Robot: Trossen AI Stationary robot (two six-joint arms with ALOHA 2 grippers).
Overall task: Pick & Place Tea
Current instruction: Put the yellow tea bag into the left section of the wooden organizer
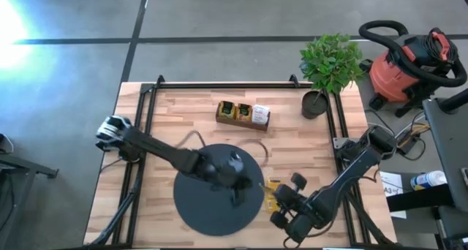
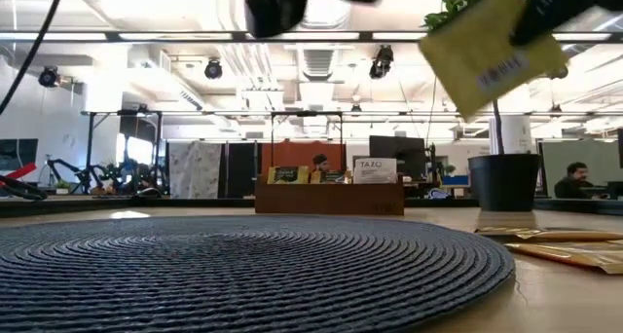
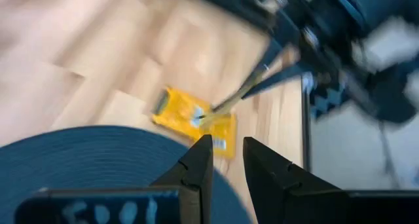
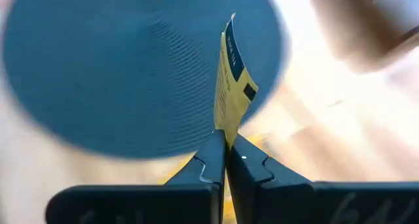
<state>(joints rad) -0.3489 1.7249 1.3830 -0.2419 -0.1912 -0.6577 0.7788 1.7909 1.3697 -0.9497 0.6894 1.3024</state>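
Observation:
My right gripper (image 4: 226,142) is shut on one yellow tea sachet (image 4: 232,86) with a dark mark, lifted near the right rim of the black woven disc (image 1: 212,206). More yellow sachets (image 3: 190,116) lie flat on the wood just right of the disc (image 2: 565,245). My left gripper (image 3: 228,158) hovers above the disc's right part (image 1: 238,191), slightly open with nothing between its fingers. My right gripper pinches the sachet by one edge (image 4: 228,129) between its two fingertips. The fingers slant down from the table's right side. The sachet is lifted clear of the table and hangs tilted below the gripper (image 2: 492,46).
A brown wooden tray (image 1: 243,112) with tea boxes stands at the far middle of the table. A potted plant (image 1: 329,60) is at the far right corner. Black rails (image 1: 146,111) run along the table's edges. A red shop vacuum (image 1: 406,67) stands off the table.

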